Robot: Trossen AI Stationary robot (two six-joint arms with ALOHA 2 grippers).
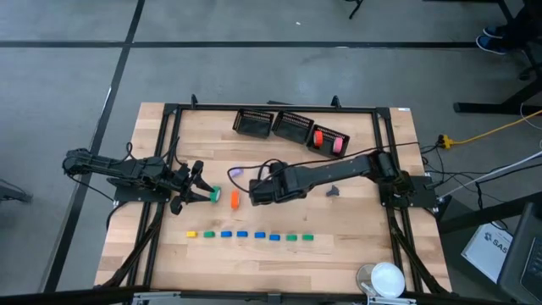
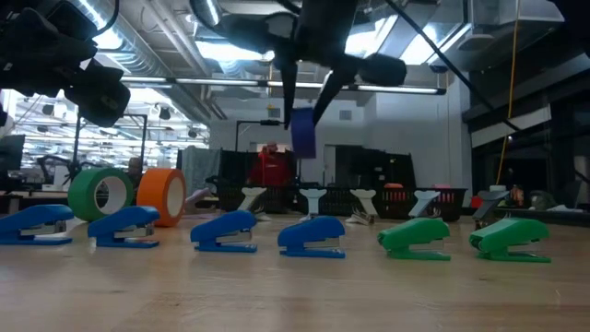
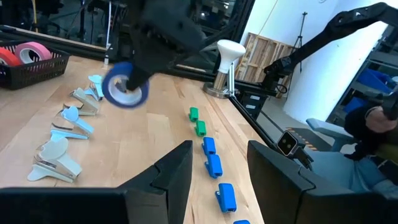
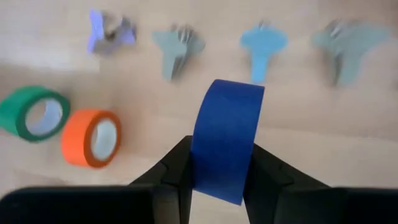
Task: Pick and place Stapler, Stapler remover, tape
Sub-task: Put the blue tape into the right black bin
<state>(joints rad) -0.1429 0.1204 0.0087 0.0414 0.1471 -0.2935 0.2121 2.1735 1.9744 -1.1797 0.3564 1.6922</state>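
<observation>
Where the pale planked wooden table point(image 1: 356, 254) lies bare near its middle, held aloft clear of the surface: a smooth round roll of blue tape point(image 4: 227, 137), on edge, pinched across its flat sides between the dark fingers of the right gripper point(image 1: 257, 193). Toward the left edge, left gripper point(image 1: 199, 188) partly open with nothing between, just beside a green tape roll point(image 1: 215, 195) and an orange tape roll point(image 1: 235, 200). Along the front edge, a row of small glossy plastic staplers point(image 1: 250, 235): yellow, blue, green.

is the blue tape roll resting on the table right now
No, the right tool holds the blue tape roll up above the table.
</observation>
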